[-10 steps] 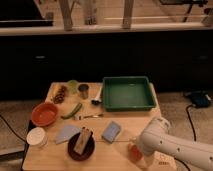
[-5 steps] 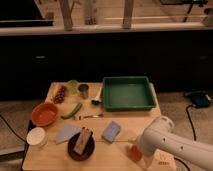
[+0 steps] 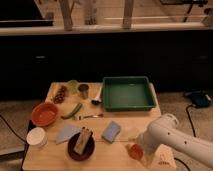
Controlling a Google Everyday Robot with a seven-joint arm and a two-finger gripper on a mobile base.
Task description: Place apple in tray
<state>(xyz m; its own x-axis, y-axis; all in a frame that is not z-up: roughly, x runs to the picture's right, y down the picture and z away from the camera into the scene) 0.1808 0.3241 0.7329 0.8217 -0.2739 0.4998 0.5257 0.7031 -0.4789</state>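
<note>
The apple (image 3: 134,151) is a small orange-red fruit near the front edge of the wooden table, right of centre. My gripper (image 3: 142,148) is at the end of the white arm (image 3: 172,137), which reaches in from the lower right, and sits right beside the apple; the arm hides most of it. The dark green tray (image 3: 128,93) stands at the back right of the table, well beyond the apple, with nothing in it.
On the table there is a light-blue sponge (image 3: 111,131), a dark bowl (image 3: 81,146) holding a snack, a grey cloth (image 3: 66,133), a white cup (image 3: 37,136), an orange-red bowl (image 3: 45,113), a green vegetable (image 3: 73,110) and a metal cup (image 3: 83,91). A dark counter runs behind.
The white arm has turned slightly. The apple stays in the same spot.
</note>
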